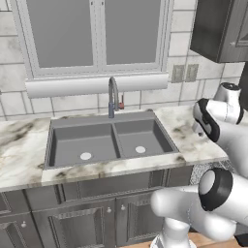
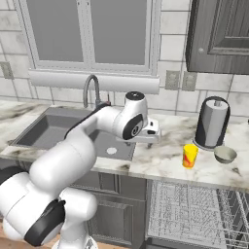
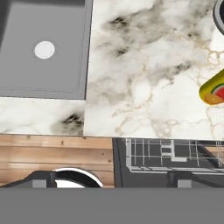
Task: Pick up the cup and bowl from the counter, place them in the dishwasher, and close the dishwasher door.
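Looking across your white stone worktop with its brown-grey swirls, you can see the small bright yellow cup standing up near the front edge. It has a red and orange picture on its side. Just beside it, to the right, sits the small round pale grey-beige bowl, shallow and smooth. The two are close but not touching. Behind them stands a tall dark round holder with a white top.

Your fingers hang over the worktop, between the grey double sink and the yellow cup, well apart from the cup. They are spread wide and hold nothing. In the hand view you see the marbled stone below, a corner of the sink with its round white drain, and the yellow cup at the right edge.

Under the worktop, below the cup and bowl, the dark grey dishwasher is open. Its silvery wire rack is pulled out, a grid of thin shiny bars. I cannot tell where its flat door lies.

A curved grey metal tap rises behind the sink. Framed grey cupboard doors with small knobs sit under it. The floor is brown wood planks.
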Motion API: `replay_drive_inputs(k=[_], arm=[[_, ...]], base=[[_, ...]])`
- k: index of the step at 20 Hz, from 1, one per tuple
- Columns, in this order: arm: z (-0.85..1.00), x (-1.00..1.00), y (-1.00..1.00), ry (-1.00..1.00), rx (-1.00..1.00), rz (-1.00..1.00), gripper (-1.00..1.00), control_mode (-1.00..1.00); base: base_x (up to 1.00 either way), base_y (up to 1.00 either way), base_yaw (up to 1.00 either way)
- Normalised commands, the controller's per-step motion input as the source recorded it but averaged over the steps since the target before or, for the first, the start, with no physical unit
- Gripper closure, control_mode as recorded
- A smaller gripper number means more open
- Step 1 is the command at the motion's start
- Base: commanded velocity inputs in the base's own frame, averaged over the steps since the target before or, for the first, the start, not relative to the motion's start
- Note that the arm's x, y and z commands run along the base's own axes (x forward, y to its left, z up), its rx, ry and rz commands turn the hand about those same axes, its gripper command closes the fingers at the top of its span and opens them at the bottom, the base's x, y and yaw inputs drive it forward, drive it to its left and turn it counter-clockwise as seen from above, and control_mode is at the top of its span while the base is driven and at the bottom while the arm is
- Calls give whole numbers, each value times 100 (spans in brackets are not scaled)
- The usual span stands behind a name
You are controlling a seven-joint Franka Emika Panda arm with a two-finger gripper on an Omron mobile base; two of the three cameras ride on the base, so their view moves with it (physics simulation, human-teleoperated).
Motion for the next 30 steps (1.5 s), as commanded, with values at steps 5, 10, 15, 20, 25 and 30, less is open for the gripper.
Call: replay_drive_inputs(k=[5,10,15,20,25,30], arm=[[0,3,-12,0,0,0,-100,-100],[0,3,-17,0,0,0,-100,-100],[0,3,-25,0,0,0,-100,-100],[0,0,-30,0,-1,0,-100,-100],[0,2,-27,0,0,0,-100,-100],[0,1,-22,0,0,0,-100,-100]], base=[[0,0,0],[0,0,0],[0,0,0],[0,0,0],[0,0,0],[0,0,0]])
